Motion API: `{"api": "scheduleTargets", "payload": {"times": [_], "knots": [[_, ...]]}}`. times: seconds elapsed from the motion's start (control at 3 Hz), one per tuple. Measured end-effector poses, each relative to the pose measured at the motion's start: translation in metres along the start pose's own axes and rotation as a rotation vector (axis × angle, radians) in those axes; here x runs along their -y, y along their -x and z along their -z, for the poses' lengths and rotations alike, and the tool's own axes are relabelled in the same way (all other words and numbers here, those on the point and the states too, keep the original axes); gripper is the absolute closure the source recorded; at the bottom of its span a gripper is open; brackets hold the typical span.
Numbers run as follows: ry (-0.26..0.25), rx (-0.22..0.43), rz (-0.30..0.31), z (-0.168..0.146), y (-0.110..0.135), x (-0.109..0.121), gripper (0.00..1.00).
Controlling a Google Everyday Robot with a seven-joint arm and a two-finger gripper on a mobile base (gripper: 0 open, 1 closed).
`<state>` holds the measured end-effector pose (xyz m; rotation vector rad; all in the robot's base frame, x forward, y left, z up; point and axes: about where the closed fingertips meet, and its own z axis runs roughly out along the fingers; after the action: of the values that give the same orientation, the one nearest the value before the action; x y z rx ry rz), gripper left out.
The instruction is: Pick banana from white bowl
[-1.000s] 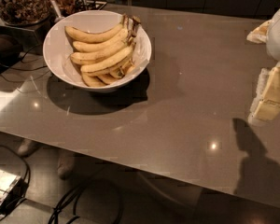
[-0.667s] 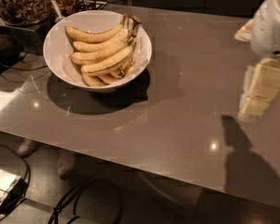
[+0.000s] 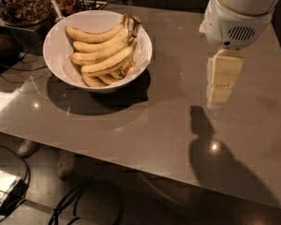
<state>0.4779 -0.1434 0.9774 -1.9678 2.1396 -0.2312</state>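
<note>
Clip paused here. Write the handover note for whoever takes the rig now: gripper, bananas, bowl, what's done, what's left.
Gripper: hangs above the table, well right of the white bowl, touching nothing and carrying no banana.
Bananas: a bunch, all lying in the white bowl at the table's far left.
Done: nothing of the pick yet.
Left: bring the gripper over the bowl, take one banana, probably a top one, and lift it out.
</note>
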Motion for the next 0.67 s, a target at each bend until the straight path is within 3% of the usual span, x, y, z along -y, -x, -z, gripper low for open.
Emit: {"api": "scheduleTargets", "payload": {"times": [0.67], "knots": [[-0.09,0.034,0.109,0.016,0.077,0.024,0.0]]}}
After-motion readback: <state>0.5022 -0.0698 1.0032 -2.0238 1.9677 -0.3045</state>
